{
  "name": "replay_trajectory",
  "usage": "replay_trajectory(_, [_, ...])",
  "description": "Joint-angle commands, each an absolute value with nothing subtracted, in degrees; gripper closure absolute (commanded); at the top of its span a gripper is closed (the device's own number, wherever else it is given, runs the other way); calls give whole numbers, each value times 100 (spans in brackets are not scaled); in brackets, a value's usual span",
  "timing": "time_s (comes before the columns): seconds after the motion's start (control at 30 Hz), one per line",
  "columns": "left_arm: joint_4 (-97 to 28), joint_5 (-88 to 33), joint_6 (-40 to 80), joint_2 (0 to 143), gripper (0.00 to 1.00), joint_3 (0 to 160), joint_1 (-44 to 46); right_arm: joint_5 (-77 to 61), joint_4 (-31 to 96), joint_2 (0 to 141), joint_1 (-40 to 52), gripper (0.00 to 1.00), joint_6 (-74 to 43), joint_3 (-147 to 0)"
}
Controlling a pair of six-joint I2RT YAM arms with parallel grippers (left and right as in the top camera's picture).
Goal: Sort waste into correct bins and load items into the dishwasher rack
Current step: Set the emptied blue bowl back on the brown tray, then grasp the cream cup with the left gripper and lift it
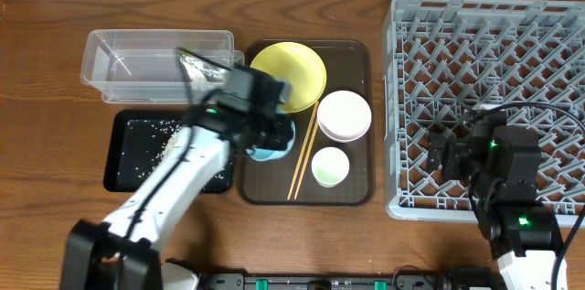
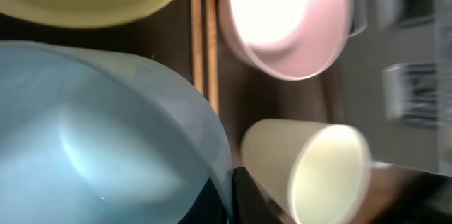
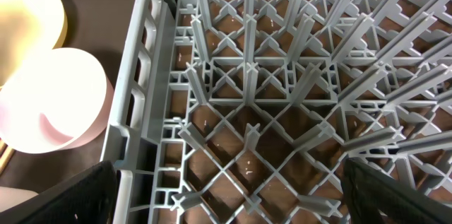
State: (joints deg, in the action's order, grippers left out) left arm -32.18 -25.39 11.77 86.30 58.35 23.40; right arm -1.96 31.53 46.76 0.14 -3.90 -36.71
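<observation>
The light blue bowl [image 2: 92, 132], smooth and glossy, is held by its rim in my left fingers, above the brown tray [image 1: 352, 189]. My right fingers [image 3: 70, 196] hang spread wide above the grey rack [image 3: 138, 90].

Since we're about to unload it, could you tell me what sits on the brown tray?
Yellow plate, white bowl, small cup and chopsticks; the left arm holds a light blue bowl above it.
</observation>
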Motion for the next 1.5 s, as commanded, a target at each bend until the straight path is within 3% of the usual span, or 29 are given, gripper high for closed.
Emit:
replay_trajectory(0.0, [-3177,-1293,1107,8934,94,5959,2646,-239,3151,4678,115,1,-464,-3782])
replay_trajectory(0.13, [-3044,-1236,1103,9129,93,5959,2794,-239,3153,4678,115,1,-464,-3782])
replay_trajectory(0.3, [-2958,-1238,1103,9131,71,5959,2805,-239,3151,4678,115,1,-467,-3782])
replay_trajectory(0.7, [-3267,-1653,947,8447,50,6274,2808,-242,3151,4678,115,1,-467,-3782])
replay_trajectory(0.97, [-3507,-1796,972,8296,49,6233,3218,-239,3151,4678,115,1,-467,-3782])
replay_trajectory(1.3, [-3500,-1710,1083,9087,49,6080,3835,-242,3155,4678,115,1,-467,-3782])
replay_trajectory(1.4, [-3487,-1710,1083,9371,50,6080,3900,-242,3173,4678,115,1,-467,-3782])
replay_trajectory(1.47, [-3489,-1712,1133,9537,57,6080,3927,-244,3212,4678,115,1,-467,-3782])
